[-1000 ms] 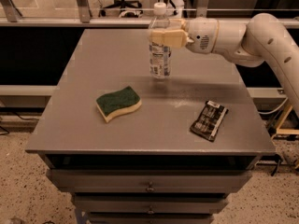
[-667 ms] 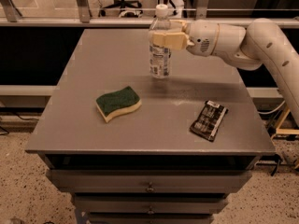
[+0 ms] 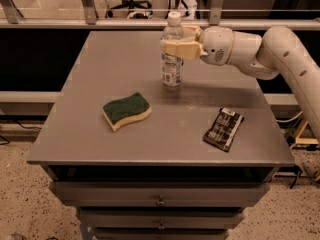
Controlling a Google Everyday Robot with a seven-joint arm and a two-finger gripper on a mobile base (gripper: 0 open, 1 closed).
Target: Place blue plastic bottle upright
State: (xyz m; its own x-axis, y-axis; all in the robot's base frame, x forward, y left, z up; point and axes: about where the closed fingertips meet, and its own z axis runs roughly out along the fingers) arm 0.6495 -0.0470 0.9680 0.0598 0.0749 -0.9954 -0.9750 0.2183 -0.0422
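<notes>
Camera view, sole view on record. The blue plastic bottle [image 3: 172, 70] stands upright on the grey table [image 3: 90, 134], towards the far edge and roughly centre. Its white cap is uppermost and its base appears to sit flat on the surface. The gripper [image 3: 173, 40] reaches in from the right at the level of the bottle's shoulder. One tan finger crosses the near side and the other sits behind, so the claw appears clamped on the bottle.

A green-topped sponge [image 3: 126, 110] lies near and left of the bottle, well apart from it. A dark foil packet [image 3: 223, 129] lies near and right, also well apart.

Assessment: placement looks essentially complete, with release and withdrawal outstanding.

Risks noted:
- The grip is high on a light, narrow bottle. If one finger lets go before the other, or a pad sticks to the plastic, the top could be dragged sideways and the bottle toppled.
- Withdrawing to the right before the fingers are fully clear would catch the neck or cap.
- If the base is not fully seated, the bottle may rock on release.
</notes>
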